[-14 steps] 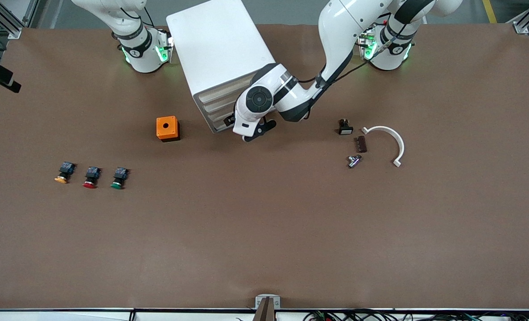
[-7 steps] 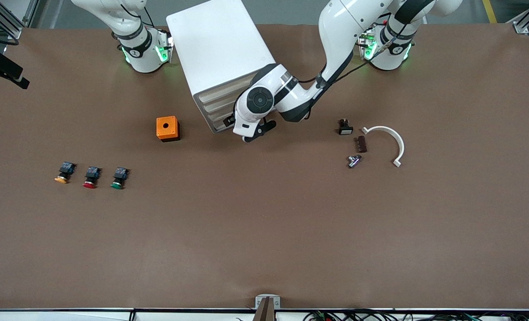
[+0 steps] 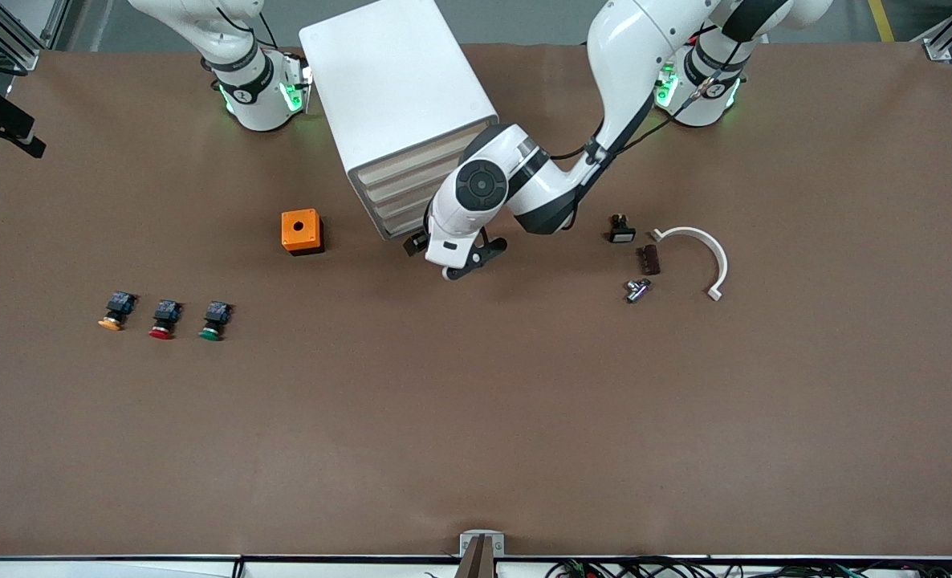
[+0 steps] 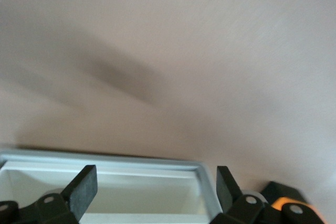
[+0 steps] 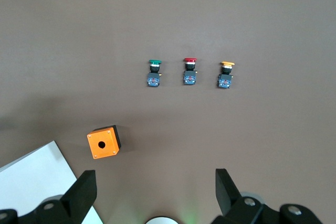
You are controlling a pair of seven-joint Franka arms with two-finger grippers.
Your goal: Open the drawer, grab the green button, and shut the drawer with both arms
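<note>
- Left gripper (image 4: 155,179): fingers (image 4: 84,187) spread wide, nothing held between them.
- It sits low at the front of the cabinet (image 3: 396,88), right at the drawer (image 4: 157,162).
- In the left wrist view the drawer's white rim and pale inside show between my two fingers. I can't tell whether a finger touches the rim.
- Bare brown table (image 3: 476,417) lies past my fingertips.
- Orange box (image 3: 301,231) with a round hole on top stands on the table near my left gripper, toward the right arm's end.
- Small dark parts (image 3: 648,258) and a white curved piece (image 3: 697,249) lie toward the left arm's end, apart from this gripper.
- Right gripper (image 5: 155,182): fingers also wide, holding nothing. It hangs high over the right arm's end of the table and waits.
- Button (image 3: 210,319), green cap, lies on the table under the right gripper's view, well apart from my left gripper and from the drawer. It is nearer the front camera than the orange box.
- It is the end one of a row of three, on the side closest to the orange box. Next to it is the red-capped button (image 3: 163,319), then the yellow-capped button (image 3: 115,311). None of them touch.
</note>
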